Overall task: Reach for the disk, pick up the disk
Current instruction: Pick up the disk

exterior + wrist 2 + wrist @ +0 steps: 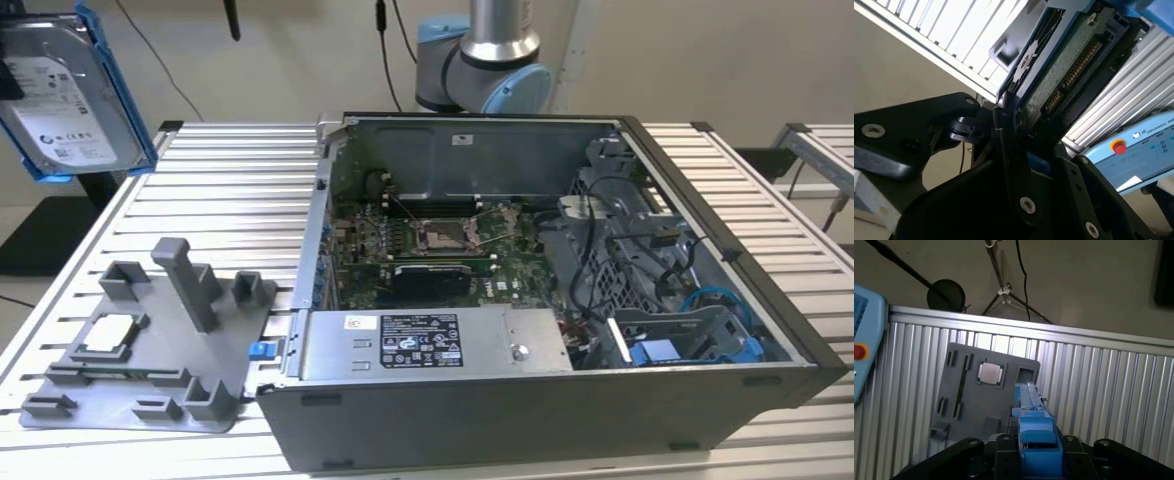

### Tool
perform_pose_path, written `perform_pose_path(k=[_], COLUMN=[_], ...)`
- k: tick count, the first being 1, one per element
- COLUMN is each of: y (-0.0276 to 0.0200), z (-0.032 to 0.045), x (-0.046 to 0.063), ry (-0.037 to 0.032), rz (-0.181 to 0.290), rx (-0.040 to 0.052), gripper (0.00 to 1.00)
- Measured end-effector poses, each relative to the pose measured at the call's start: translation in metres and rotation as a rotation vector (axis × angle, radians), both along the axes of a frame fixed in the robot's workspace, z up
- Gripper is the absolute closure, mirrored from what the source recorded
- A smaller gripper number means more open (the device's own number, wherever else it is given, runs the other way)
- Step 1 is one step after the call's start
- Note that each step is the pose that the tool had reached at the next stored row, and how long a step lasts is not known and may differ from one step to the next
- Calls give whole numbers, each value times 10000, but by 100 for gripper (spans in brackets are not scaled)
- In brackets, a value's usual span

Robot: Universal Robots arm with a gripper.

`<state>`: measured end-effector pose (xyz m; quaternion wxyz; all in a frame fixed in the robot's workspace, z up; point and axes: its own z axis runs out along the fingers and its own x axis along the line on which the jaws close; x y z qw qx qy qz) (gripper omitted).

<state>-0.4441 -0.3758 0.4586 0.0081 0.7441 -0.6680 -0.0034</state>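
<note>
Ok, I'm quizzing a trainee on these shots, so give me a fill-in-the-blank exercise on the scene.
The disk is framed by a bracket coloured ____.
The hand is shut on the ____.
The open computer case stands on the exterior view's ____ of the grey tray.
The small square chip rests on the grey ____.
Missing: blue; disk; right; tray.

I see the disk [1036,432] edge-on, its blue bracket clamped on both sides by the black gripper [1037,452]; beyond it a grey fixture plate [961,405] lies on the ribbed metal table [1104,380], a small square silver chip [990,373] seated in one pocket; a blue pendant [866,340] with a red button [858,351] sits off to one side of the plate; past the table's edge a tripod [1009,295] stands on the floor.
</note>
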Motion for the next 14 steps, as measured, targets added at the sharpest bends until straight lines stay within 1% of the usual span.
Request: perform_pose_path(k=[9, 14], y=[0, -1], z=[297, 436], x=[0, 1], ry=[-1, 0], rz=[6, 8], rx=[0, 0], gripper=[100, 100])
